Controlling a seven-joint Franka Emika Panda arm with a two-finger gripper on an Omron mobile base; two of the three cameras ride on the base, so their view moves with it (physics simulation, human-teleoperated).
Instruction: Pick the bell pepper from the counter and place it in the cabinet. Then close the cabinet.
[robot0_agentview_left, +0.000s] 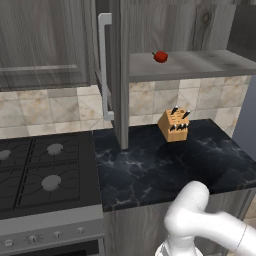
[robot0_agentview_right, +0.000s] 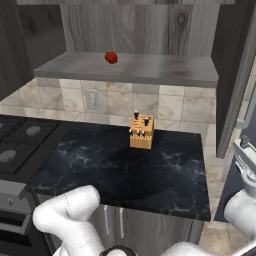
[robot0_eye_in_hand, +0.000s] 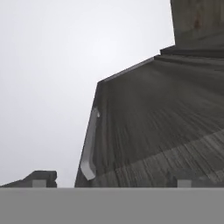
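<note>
— Gripper (robot0_eye_in_hand: 111, 180) first: what is it doing?

— From the hand view, its two dark finger tips (robot0_eye_in_hand: 39, 178) stand wide apart at the bottom, with nothing between them. Past them is a dark grey wood-grain door (robot0_eye_in_hand: 166, 131) seen from below, with a silver bar handle (robot0_eye_in_hand: 89, 148) running along its edge.

— And the bell pepper?

— In the left base view the bell pepper (robot0_agentview_left: 160, 56) sits on the grey shelf (robot0_agentview_left: 200, 64) of the cabinet (robot0_agentview_left: 165, 25), towards the shelf's left end, stem tipped to the left. The cabinet's left door (robot0_agentview_left: 116, 75) stands open, edge-on to me, its long silver handle (robot0_agentview_left: 105, 65) just left of the shelf. Below the shelf the knife block (robot0_agentview_left: 174, 125) stands on the counter (robot0_agentview_left: 165, 170), near the tiled wall. Left of the counter is the gas stove (robot0_agentview_left: 45, 170). The white arm (robot0_agentview_left: 205, 220) bends up at the lower right, in front of the counter.

— Does the other side agree?

— Yes. In the right base view the pepper (robot0_agentview_right: 111, 57) rests on the same shelf (robot0_agentview_right: 150, 67), again left of the middle and well above the knife block (robot0_agentview_right: 141, 131). The block stands on the counter (robot0_agentview_right: 125, 170), close to the wall. The cabinet's right door (robot0_agentview_right: 235, 75) hangs open at the right of the shelf. The arm's (robot0_agentview_right: 70, 215) elbow shows low, in front of the counter's front edge.
</note>
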